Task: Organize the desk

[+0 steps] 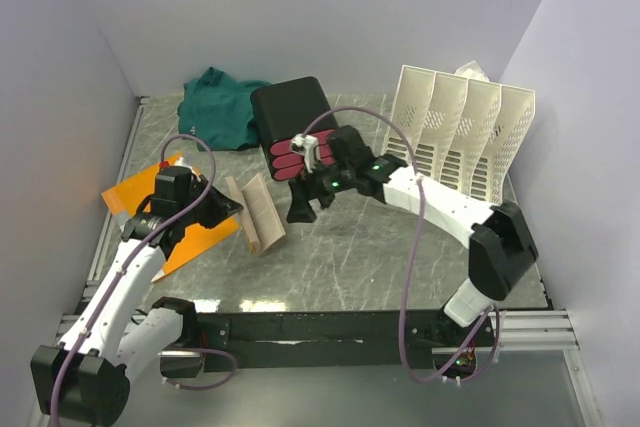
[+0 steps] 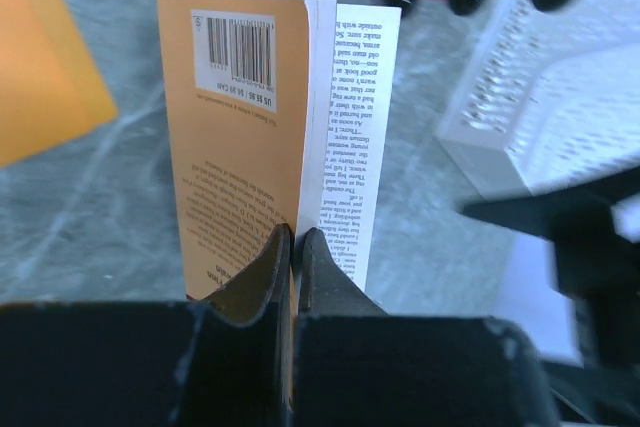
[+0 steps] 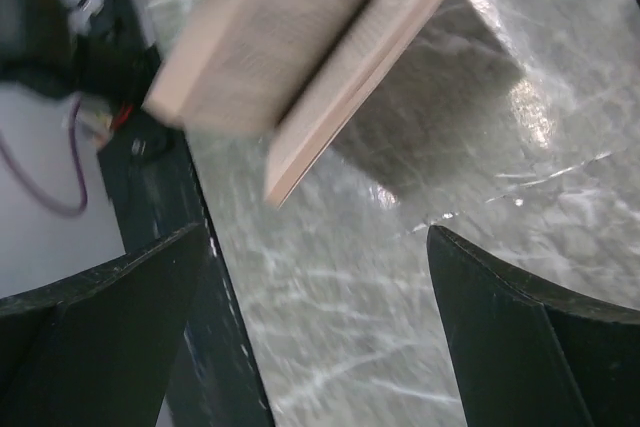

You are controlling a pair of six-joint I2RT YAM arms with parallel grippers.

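The desk (image 1: 380,247) is a grey-green marble top with a black front rail. A paperback book (image 1: 258,213) with an orange back cover is held above it, left of centre, its pages fanned open. My left gripper (image 1: 228,209) is shut on it. In the left wrist view the gripper (image 2: 295,239) pinches the barcoded cover (image 2: 240,137) and a few pages. My right gripper (image 1: 303,205) is open and empty just right of the book. In the right wrist view it (image 3: 320,287) hovers over bare marble with the book (image 3: 300,37) beyond its fingertips.
A black drawer box with pink fronts (image 1: 290,117) stands behind the right gripper. A white slotted file rack (image 1: 460,132) stands at back right. A green cloth (image 1: 220,107) lies at back left. An orange folder (image 1: 191,239) lies under the left arm.
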